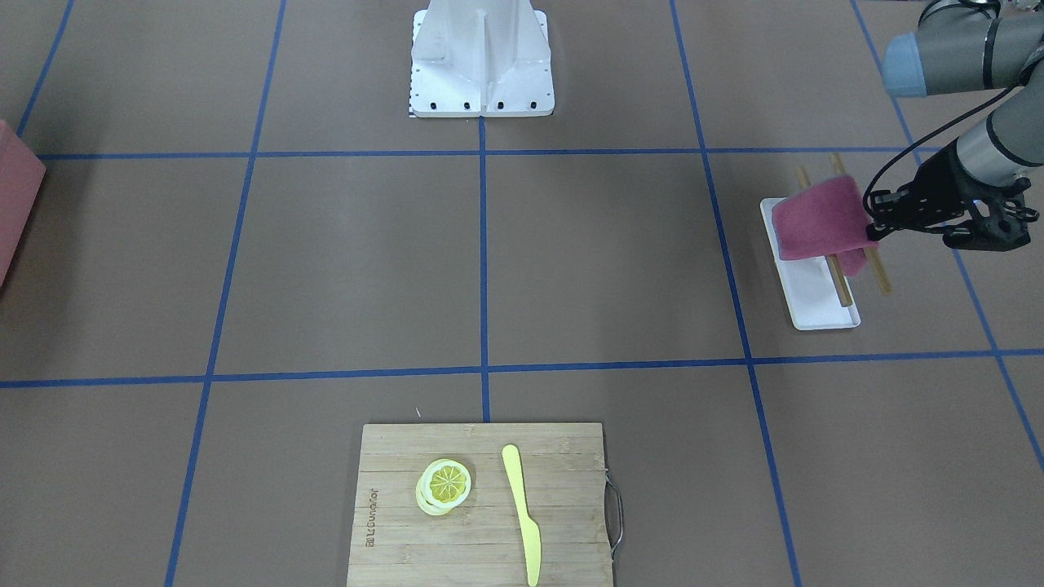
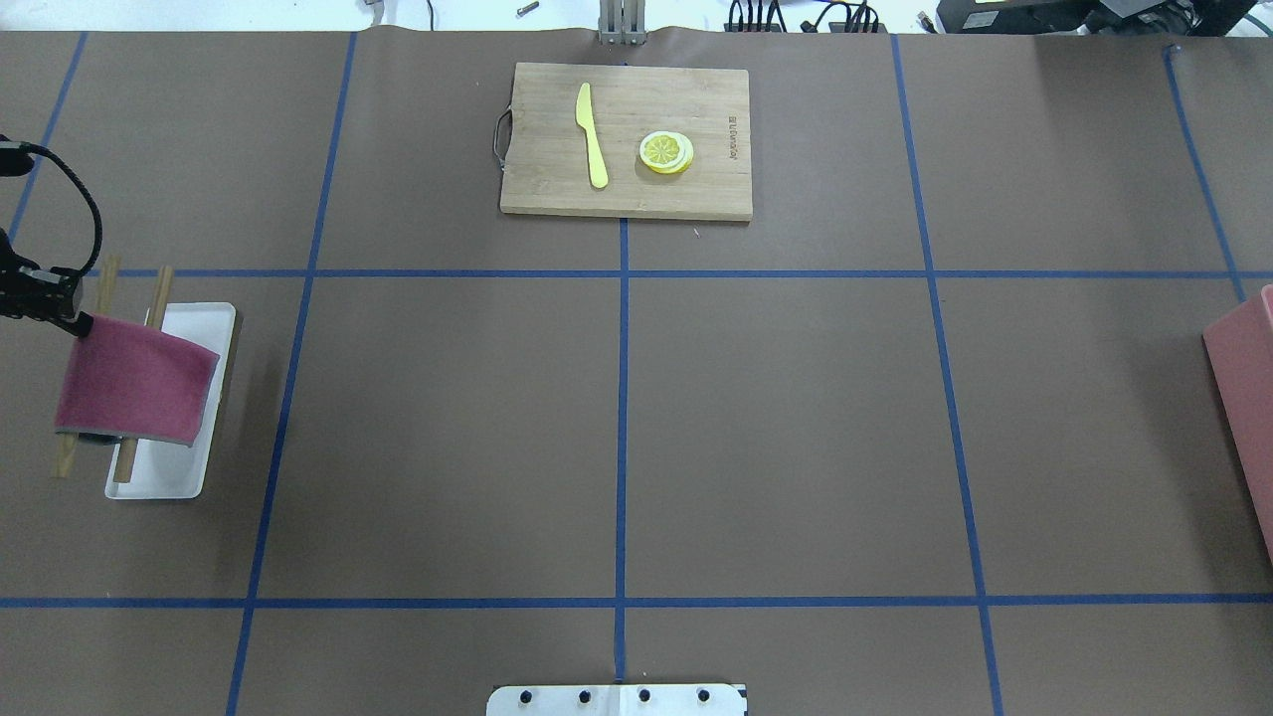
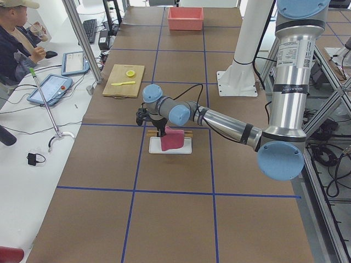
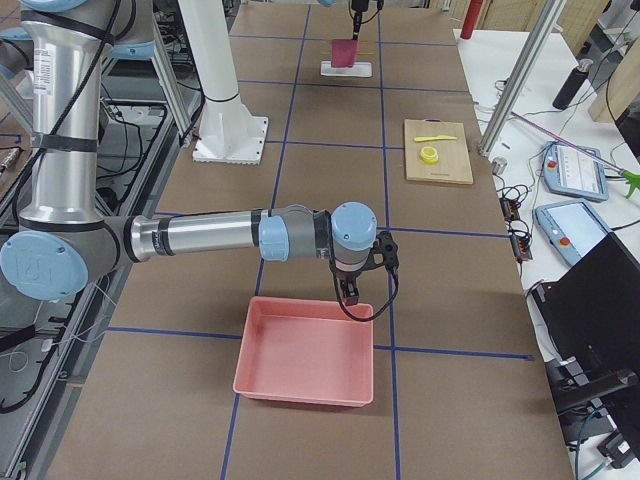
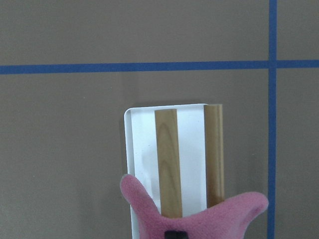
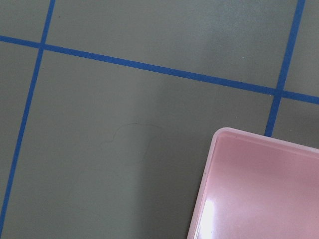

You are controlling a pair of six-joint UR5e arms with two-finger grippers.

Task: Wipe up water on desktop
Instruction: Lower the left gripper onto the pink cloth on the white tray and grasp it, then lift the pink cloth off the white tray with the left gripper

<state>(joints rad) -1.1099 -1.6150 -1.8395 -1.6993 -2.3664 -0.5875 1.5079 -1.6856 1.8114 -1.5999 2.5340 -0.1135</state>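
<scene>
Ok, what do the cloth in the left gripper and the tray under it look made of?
Cloth: likely fleece or microfibre, matte magenta; fuzzy nap, hangs limp. Tray: glossy white, smooth with rounded rim; plastic or enamelled metal, cannot tell which.

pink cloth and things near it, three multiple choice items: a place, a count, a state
1. The yellow knife lies on: A the cutting board; B a plate; C a bowl.
2. Wooden sticks at the white tray: A one; B two; C four.
3. The pink cloth is: A flat on a plate; B held up by the left hand; C stuffed in a bowl.
Answers: A, the overhead view shows it on the board; B, the left wrist view shows two; B, the hand pinches its edge and it hangs.
</scene>
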